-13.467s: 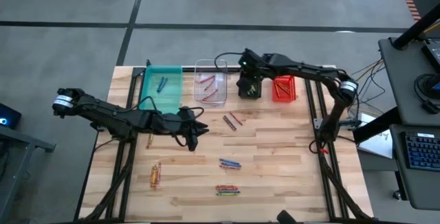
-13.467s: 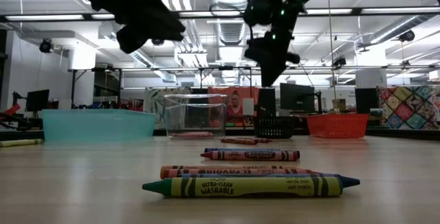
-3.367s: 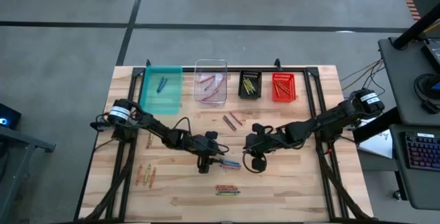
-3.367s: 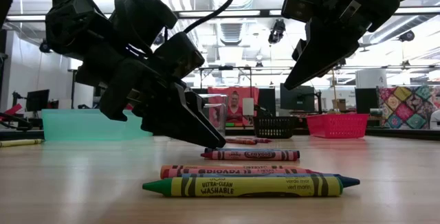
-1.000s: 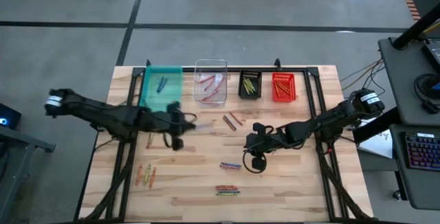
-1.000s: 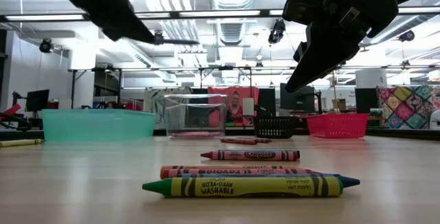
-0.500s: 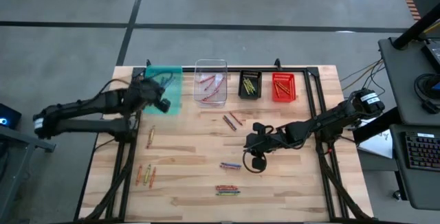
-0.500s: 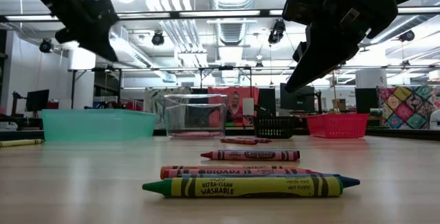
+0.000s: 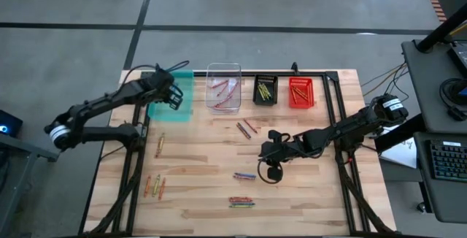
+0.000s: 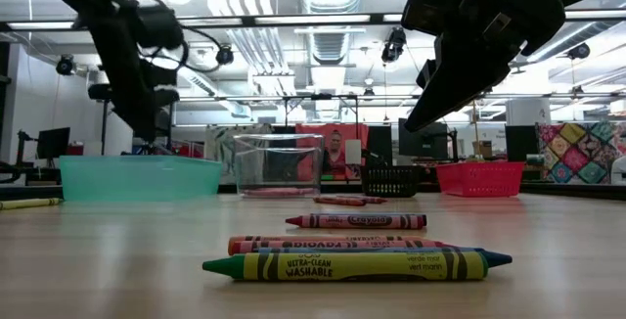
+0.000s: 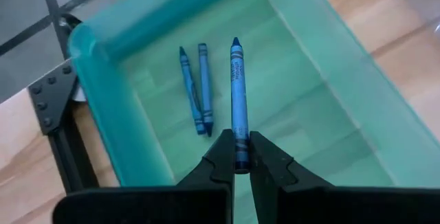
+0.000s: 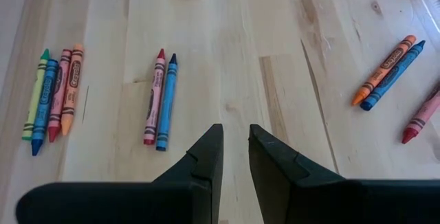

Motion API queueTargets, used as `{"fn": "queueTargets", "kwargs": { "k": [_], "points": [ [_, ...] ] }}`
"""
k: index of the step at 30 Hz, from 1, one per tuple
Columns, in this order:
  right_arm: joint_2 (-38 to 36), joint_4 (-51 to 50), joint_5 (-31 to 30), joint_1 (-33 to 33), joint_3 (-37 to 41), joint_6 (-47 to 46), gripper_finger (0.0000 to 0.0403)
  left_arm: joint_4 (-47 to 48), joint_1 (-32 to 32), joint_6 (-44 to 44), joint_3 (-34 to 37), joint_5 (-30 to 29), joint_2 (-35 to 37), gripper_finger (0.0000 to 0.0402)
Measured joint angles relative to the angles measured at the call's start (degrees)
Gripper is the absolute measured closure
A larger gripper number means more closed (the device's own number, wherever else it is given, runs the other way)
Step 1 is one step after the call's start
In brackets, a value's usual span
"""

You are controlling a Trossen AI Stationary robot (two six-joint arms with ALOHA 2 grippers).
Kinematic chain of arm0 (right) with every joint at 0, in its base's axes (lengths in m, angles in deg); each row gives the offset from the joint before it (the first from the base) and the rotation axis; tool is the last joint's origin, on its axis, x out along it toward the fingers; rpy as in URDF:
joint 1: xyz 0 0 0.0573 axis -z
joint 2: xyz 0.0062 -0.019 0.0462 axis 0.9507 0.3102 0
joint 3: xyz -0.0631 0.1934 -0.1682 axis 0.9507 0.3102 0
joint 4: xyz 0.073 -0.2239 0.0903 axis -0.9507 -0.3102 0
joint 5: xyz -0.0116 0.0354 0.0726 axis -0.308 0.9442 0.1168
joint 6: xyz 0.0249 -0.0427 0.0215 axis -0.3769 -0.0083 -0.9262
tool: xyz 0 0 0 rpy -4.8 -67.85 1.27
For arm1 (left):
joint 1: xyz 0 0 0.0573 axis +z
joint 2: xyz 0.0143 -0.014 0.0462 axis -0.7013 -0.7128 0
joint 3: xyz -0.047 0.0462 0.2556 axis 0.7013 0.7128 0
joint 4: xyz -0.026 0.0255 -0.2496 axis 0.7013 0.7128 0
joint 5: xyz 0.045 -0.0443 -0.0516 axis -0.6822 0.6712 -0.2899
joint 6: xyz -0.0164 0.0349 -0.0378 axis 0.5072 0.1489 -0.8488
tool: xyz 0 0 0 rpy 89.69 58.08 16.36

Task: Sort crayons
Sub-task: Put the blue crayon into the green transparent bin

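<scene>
Crayons partly sorted: two blue ones [image 11: 196,90] lie in the teal bin [image 11: 96,59], reds in the clear bin [image 9: 223,88], others in the black bin [image 9: 265,90] and red bin [image 9: 300,92]. Left gripper [image 11: 237,157] hovers over the teal bin, clamped on a blue crayon [image 11: 238,93], not yet dropped. Right gripper [image 12: 234,157] hangs mid-table, slightly parted, apparently empty. Loose pairs and clusters [image 12: 159,100] remain on the table [image 9: 197,158]; maybe half left.
</scene>
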Motion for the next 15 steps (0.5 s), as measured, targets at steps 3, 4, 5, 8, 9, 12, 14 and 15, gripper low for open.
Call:
{"fn": "queueTargets", "kwargs": {
  "k": [3,4,5,8,9,12,14,15],
  "points": [
    [0.0,0.0,0.0,0.3,0.0,0.0,0.0344,-1.9,0.1,0.8,0.0,0.0,-3.5,0.0401],
    [0.0,0.0,0.0,0.4,0.0,0.0,0.0344,-2.7,0.1,0.9,0.0,0.0,-4.7,0.0401],
    [0.0,0.0,0.0,0.4,0.0,0.0,0.0344,-3.3,0.1,0.9,0.0,-0.1,-5.7,0.0401],
    [0.0,0.0,0.0,0.5,0.0,0.0,0.0344,-4.8,0.0,0.9,0.0,-2.4,-8.5,0.0401],
    [0.0,-0.1,0.0,0.5,0.0,0.0,0.0344,-4.9,0.0,0.8,0.0,-3.6,-9.3,0.0399],
    [0.0,-0.2,0.0,0.5,0.0,0.0,0.0344,-4.9,0.0,0.5,0.0,-6.6,-11.1,0.0385],
    [0.0,-0.2,0.0,0.5,0.0,0.0,0.0344,-5.0,0.0,0.3,0.0,-7.2,-11.9,0.0371],
    [0.0,-0.2,0.0,0.6,0.0,0.0,0.0344,-5.1,0.0,0.2,0.0,-7.2,-12.2,0.0364]
  ]
}}
